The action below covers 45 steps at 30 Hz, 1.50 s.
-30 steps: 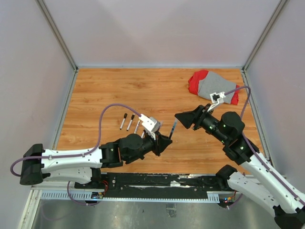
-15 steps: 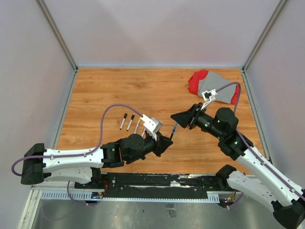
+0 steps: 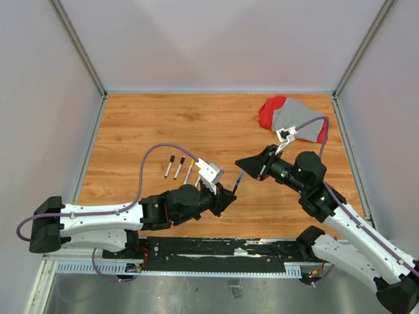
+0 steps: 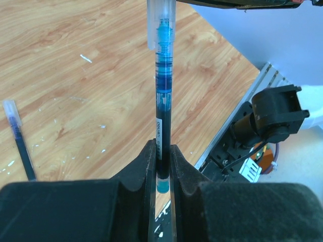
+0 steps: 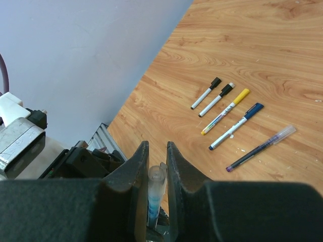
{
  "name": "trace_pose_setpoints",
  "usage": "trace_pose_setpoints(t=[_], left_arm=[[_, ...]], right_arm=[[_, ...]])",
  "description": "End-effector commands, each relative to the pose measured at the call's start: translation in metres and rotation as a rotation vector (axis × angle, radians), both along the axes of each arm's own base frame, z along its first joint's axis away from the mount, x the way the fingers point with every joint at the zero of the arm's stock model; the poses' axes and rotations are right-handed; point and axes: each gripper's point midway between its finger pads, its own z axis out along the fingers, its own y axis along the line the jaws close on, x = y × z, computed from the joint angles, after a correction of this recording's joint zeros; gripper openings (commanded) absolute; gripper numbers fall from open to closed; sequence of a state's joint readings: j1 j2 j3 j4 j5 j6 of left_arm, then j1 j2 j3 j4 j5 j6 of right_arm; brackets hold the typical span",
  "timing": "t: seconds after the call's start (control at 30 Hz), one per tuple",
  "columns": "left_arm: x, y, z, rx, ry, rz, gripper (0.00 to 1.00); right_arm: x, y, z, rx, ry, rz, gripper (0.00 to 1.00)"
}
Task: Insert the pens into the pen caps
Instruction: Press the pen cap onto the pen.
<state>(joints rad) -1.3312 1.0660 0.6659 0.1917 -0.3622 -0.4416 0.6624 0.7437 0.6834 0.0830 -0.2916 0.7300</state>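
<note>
My left gripper [image 3: 229, 194] [image 4: 161, 148] is shut on the lower end of a dark-barrelled blue pen [image 4: 162, 121], which stands upright above the table [image 3: 237, 180]. A clear pen cap [image 4: 160, 22] sits over its tip. My right gripper [image 3: 241, 163] [image 5: 155, 146] is shut on that cap [image 5: 155, 187] from the side. Several more capped pens lie in a row on the wood: two with black caps [image 5: 206, 93] [image 5: 216, 100], one with a yellow end [image 5: 225, 112], one with a blue end [image 5: 236, 126] and a purple one with a clear cap [image 5: 260, 148]. In the top view this row [image 3: 179, 168] lies left of my left gripper.
A red and grey cloth [image 3: 291, 118] lies at the back right. White walls enclose the wooden table [image 3: 196, 124] on three sides. Small white scraps [image 4: 86, 58] dot the wood. A metal rail [image 3: 216, 252] runs along the near edge.
My right gripper has moved a little left and down onto the pen's tip. My left gripper has held the pen nearly still.
</note>
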Motion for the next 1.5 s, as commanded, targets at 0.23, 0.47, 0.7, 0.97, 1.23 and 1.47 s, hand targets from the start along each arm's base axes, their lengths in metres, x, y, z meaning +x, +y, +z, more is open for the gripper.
trace_pose_setpoints(t=[0.23, 0.47, 0.7, 0.97, 1.23, 1.47], left_arm=[[0.002, -0.009, 0.035, -0.096, -0.025, 0.003, 0.01], [0.004, -0.007, 0.052, -0.146, -0.038, 0.016, 0.01], [0.003, -0.005, 0.071, -0.198, -0.054, 0.011, 0.01], [0.001, -0.002, 0.088, -0.244, -0.068, 0.004, 0.00], [0.002, 0.000, 0.100, -0.250, -0.089, 0.010, 0.01], [0.004, 0.003, 0.108, -0.269, -0.098, 0.025, 0.00]], right_arm=[[-0.032, 0.015, -0.049, -0.042, 0.044, 0.076, 0.01], [-0.047, 0.025, -0.078, -0.066, 0.076, 0.118, 0.01], [-0.056, 0.032, -0.096, -0.080, 0.111, 0.132, 0.01], [-0.065, 0.035, -0.117, -0.125, 0.125, 0.142, 0.00], [-0.077, 0.034, -0.137, -0.162, 0.101, 0.141, 0.01], [-0.085, 0.030, -0.151, -0.218, 0.076, 0.163, 0.00]])
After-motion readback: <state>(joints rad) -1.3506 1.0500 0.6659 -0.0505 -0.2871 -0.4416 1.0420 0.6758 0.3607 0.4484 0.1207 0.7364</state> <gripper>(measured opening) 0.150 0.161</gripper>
